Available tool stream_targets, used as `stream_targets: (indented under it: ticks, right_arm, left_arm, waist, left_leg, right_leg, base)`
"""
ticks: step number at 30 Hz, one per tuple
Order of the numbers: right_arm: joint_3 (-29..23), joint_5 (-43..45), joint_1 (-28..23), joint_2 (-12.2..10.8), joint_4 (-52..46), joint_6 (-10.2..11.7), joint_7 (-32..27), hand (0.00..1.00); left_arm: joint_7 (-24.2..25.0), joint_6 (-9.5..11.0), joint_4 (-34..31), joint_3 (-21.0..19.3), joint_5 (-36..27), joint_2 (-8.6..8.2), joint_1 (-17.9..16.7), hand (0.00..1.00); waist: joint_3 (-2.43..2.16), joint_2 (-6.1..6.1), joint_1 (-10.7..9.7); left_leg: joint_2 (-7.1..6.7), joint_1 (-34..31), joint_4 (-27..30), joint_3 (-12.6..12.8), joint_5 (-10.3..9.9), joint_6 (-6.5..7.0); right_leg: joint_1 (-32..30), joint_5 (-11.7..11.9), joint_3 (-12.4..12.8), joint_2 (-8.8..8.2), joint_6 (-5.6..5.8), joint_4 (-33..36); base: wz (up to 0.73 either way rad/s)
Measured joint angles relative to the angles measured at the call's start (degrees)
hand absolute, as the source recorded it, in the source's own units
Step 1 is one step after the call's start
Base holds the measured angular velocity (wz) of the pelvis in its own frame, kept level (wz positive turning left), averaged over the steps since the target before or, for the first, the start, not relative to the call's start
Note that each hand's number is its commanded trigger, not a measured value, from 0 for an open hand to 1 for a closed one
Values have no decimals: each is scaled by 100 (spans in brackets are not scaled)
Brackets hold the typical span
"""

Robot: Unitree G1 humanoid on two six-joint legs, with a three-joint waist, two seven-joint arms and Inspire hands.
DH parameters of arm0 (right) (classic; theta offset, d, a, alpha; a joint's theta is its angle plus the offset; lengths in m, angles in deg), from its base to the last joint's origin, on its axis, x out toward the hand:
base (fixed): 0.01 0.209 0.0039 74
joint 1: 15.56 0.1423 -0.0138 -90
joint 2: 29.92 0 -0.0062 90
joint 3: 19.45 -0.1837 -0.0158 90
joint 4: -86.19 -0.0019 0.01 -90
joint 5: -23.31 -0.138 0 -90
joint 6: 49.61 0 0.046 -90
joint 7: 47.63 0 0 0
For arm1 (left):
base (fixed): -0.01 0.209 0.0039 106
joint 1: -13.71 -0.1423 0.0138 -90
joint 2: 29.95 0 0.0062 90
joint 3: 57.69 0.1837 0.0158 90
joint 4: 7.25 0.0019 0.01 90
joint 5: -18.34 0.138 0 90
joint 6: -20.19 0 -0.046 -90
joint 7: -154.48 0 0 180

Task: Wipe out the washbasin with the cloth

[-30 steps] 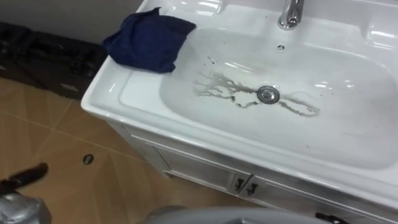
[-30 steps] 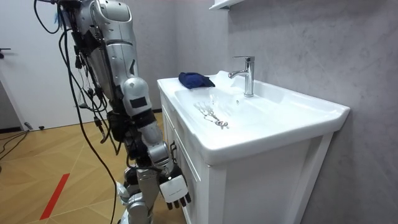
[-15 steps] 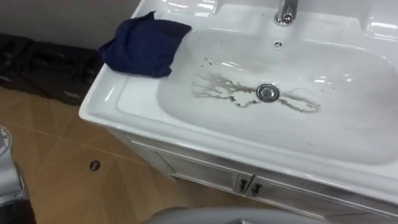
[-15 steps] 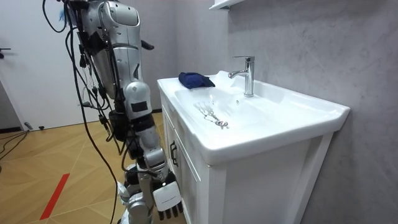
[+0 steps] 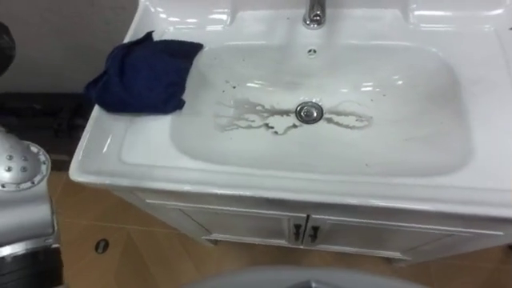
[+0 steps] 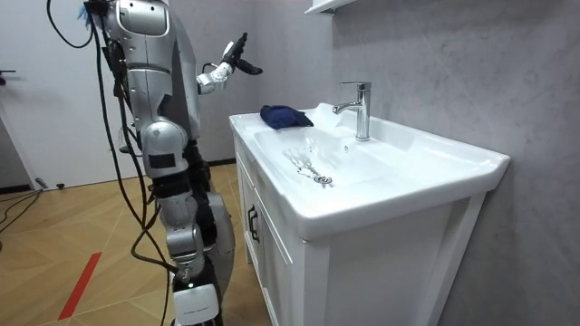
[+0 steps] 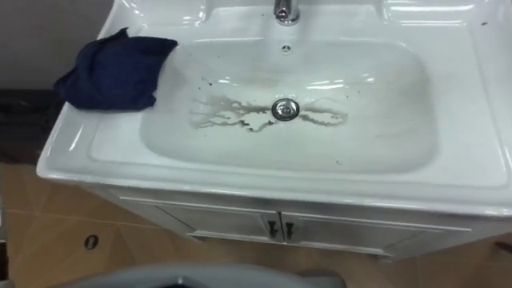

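Note:
A white basin lies straight below me, with brownish dirt streaks on both sides of its metal drain. On the rim at the basin's back left corner lies a crumpled dark blue cloth, untouched. In the room view I stand at the vanity's front. My left hand is raised at shoulder height, open, in the air short of the cloth. My right hand hangs low beside my leg. Part of my grey left arm shows at the left edge.
A chrome faucet rises at the middle of the basin's back rim. Under the basin is a white cabinet with two small door handles. Wood-pattern floor lies in front, and a grey wall behind.
My left arm has come up from below to shoulder height toward the cloth. My right hand has swung back and down. The eye view has shifted and now faces the basin squarely.

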Motion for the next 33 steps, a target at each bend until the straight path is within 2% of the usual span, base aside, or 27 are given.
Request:
stream_targets:
  ticks: [3, 8, 13, 14, 18, 23, 26, 33]
  right_arm:
    - [3, 98, 8, -6, 1, -135, -22, 0]
    - [-1, 201, 39, -16, -17, -158, -83, 0]
    - [2, 203, 40, -17, -18, -185, -80, 0]
    - [0, 229, 40, -17, -35, -189, -80, 0]
    - [2, 342, 26, -18, -215, -193, -62, 0]
    - [174, 355, 77, -29, -267, -187, -44, 0]
    - [177, 362, 123, -63, -262, -188, -38, 0]
    - [170, 380, 112, -87, -266, -194, -78, 0]
  left_arm:
    - [88, -53, 352, 406, -5, 0, 3, 0]
    - [294, -139, 718, 675, 3, 0, 57, 0]
    - [439, -222, 1112, 860, -2, 0, 278, 0]
    - [473, -223, 1181, 902, -1, 0, 320, 0]
    - [725, -260, 1308, 955, -2, -1, 380, 0]
    - [986, -276, 1578, 1435, -18, -27, 419, 0]
    - [1074, -275, 1694, 1522, -52, -29, 431, 0]
    - [1400, -277, 1990, 1539, -66, -47, 431, 0]
  waist:
    - [-3, 10, -134]
    - [-15, 25, -278]
    - [-8, 18, -309]
    - [26, -22, -293]
    - [30, -11, -324]
    - [20, 3, -351]
    - [0, 7, -439]
    - [-9, -30, -492]
  left_leg:
    - [1, 18, -2, 43, 0, 0]
    - [0, 22, -1, 66, 0, 0]
    - [3, 42, -3, 108, 1, 0]
    - [13, 70, -15, 151, 1, 0]
    - [36, 84, -56, 223, 1, 0]
    - [69, 110, -128, 333, 3, -4]
    - [92, 109, -134, 367, 12, -20]
    - [98, 117, -95, 426, 15, -25]
  right_leg:
    - [-53, 0, 100, 4, 0, 1]
    - [-85, 0, 181, 8, 0, 1]
    - [-81, 0, 224, 10, 0, -12]
    - [-78, 0, 265, 18, 0, -8]
    - [-144, 1, 334, 35, -1, 61]
    - [-183, 24, 452, 72, -18, 74]
    - [-184, 48, 500, 96, -31, 66]
    - [-184, 49, 572, 103, -33, 68]
  base:
    - [-10]
    - [-6]
    - [-4]
    - [-13]
    - [-12]
    - [-12]
    - [-9]
    - [-5]
